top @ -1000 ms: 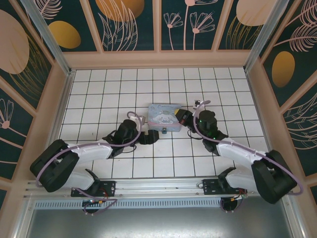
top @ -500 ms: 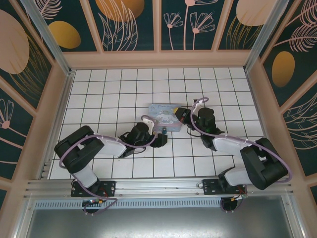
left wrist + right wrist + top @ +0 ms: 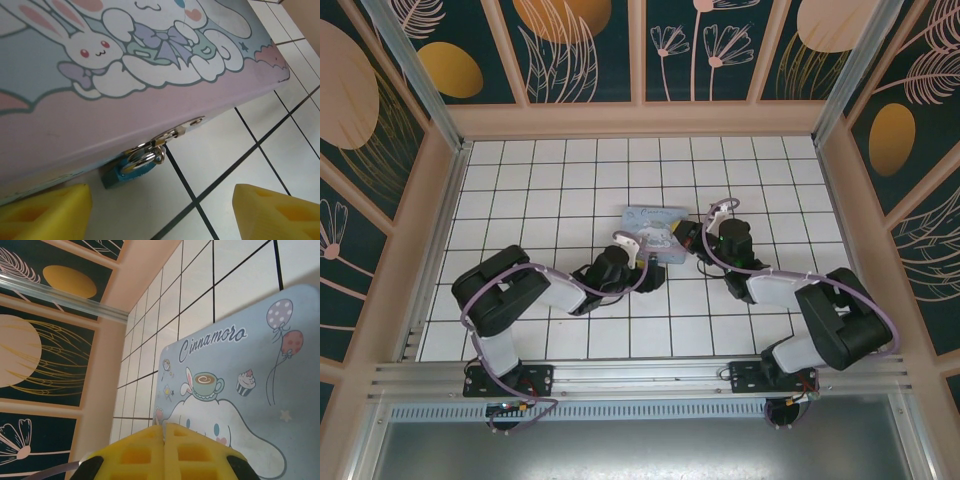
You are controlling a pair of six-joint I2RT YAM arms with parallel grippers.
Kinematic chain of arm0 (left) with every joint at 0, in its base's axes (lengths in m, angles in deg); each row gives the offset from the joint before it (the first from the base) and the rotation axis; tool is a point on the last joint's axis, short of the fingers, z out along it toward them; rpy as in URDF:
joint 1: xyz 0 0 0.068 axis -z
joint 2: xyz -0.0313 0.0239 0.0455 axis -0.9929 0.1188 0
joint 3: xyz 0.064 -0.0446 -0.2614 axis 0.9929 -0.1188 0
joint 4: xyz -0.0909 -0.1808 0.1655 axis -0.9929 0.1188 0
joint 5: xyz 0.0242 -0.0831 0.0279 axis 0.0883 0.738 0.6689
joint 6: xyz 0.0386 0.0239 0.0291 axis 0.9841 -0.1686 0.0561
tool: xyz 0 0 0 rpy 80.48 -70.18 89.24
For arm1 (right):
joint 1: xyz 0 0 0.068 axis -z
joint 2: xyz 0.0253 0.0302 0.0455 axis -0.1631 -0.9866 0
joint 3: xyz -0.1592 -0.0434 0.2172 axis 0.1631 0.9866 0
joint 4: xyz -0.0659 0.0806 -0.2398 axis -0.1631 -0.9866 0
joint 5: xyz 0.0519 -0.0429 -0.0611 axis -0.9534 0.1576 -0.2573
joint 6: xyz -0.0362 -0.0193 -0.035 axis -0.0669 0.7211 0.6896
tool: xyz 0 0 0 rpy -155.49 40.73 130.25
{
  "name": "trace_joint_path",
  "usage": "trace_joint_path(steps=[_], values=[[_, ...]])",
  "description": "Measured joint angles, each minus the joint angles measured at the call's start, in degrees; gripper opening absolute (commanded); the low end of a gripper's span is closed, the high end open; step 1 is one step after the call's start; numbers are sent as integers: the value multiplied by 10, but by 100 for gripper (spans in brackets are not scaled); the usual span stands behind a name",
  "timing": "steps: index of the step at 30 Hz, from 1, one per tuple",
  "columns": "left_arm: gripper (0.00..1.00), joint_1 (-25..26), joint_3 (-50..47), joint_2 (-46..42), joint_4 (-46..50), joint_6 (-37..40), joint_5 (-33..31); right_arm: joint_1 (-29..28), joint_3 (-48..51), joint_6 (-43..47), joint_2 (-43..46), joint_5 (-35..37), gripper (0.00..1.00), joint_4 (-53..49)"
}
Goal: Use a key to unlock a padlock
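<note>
Since a second ago the left arm has reached out to the right, so the left gripper (image 3: 654, 270) is now just at the near edge of the tin (image 3: 653, 222). Its yellow fingers (image 3: 45, 210) are spread wide and grasp nothing. Ahead of them, between the two, the padlock (image 3: 131, 171) hangs by its shackle from the metal hasp (image 3: 182, 129) on the tin's near side, its blue body down at the tiled floor (image 3: 220, 150). To the right, the right gripper (image 3: 164, 434) is at the tin's right end, its fingers pressed together.
</note>
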Motion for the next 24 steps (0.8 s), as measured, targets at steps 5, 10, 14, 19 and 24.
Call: trace_joint_path(steps=[5, 10, 14, 19, 24], values=[[75, 1, 18, 17, -2, 16, -9, 0, 0, -3, -19, -3, 0, 15], [75, 1, 34, 32, -4, 30, -12, 0, 0, -6, -36, -3, 0, 26], [74, 1, 53, 48, -4, 38, -6, 0, 0, -8, -48, -3, 0, 31], [74, 1, 73, 64, -5, 48, -2, 0, 0, -14, -53, -3, 0, 37], [75, 2, 87, 76, -4, 62, -3, 0, 0, -15, -55, -3, 0, 38]])
